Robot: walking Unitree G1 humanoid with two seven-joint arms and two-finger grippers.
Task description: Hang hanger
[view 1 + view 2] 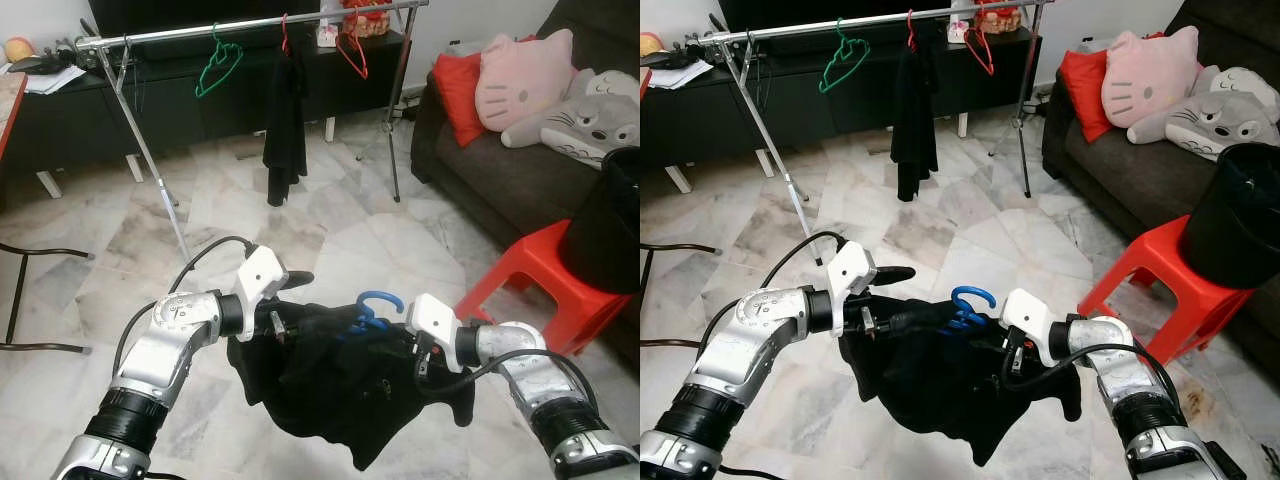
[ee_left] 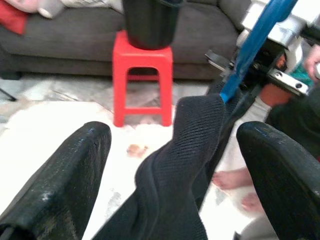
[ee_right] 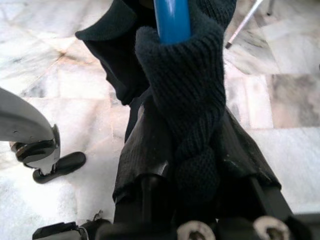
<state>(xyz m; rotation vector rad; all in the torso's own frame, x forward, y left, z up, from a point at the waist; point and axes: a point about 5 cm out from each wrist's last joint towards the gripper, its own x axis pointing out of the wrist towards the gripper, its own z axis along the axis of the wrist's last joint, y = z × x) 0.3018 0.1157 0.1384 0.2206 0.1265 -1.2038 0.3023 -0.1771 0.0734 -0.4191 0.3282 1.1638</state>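
The right gripper holds a black garment (image 1: 340, 385) on a blue hanger (image 1: 372, 308) in the air, above the marble floor (image 1: 330, 230). The right gripper (image 3: 192, 165) is clenched on the fabric wrapped round the hanger. The left gripper (image 2: 175, 165) has its fingers (image 2: 60, 180) spread, cloth lying between them (not pinched). The clothes rail (image 1: 250, 25) stands well apart, carrying a green hanger (image 1: 215, 65).

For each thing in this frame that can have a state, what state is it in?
Blue hanger: carrying the black garment, held up by the right gripper.
Right gripper: shut on hanger and cloth.
Left gripper: open, cloth between its fingers.
Clothes rail: upright.
Green hanger: hung, bare.
Black clothing: hanging on rail.
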